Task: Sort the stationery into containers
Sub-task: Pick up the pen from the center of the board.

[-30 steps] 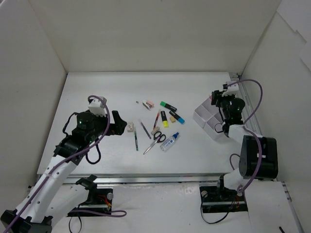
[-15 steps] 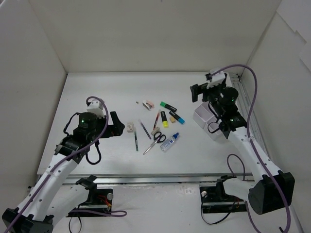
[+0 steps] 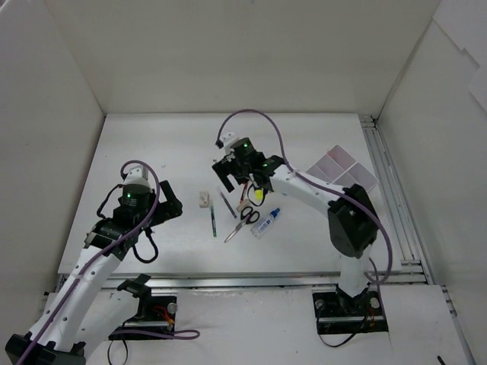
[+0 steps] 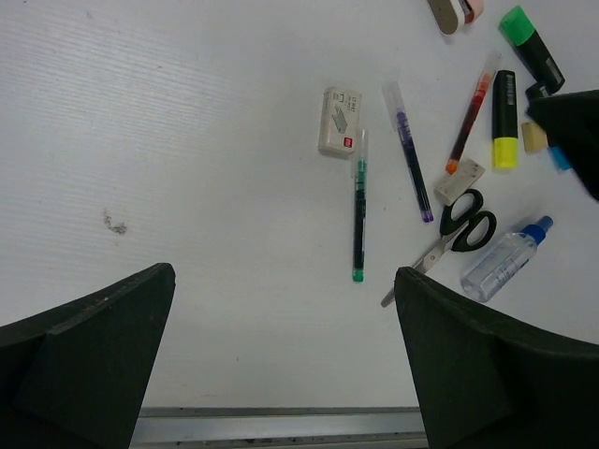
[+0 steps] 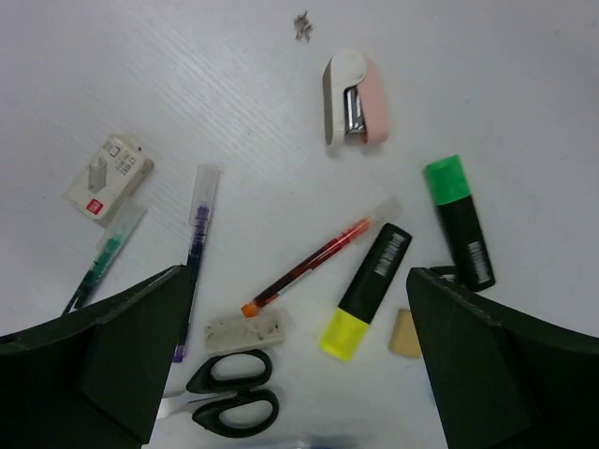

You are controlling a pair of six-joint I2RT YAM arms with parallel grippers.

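The right gripper (image 5: 295, 309) is hanging spread wide, its dark fingers (image 5: 103, 365) filling the 5 and 7 o'clock corners. A red pen (image 5: 318, 256) is lying slantwise at centre. A pink stapler (image 5: 354, 101) is sitting at 12 o'clock, a green highlighter (image 5: 459, 223) at 3, a yellow highlighter (image 5: 367, 291) at 5 just beside the pen, black scissors (image 5: 229, 398) at 6, and a boxed eraser (image 5: 109, 176) at 9.

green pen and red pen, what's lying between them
The purple pen lies between the green pen and the red pen, clearest in the right wrist view.
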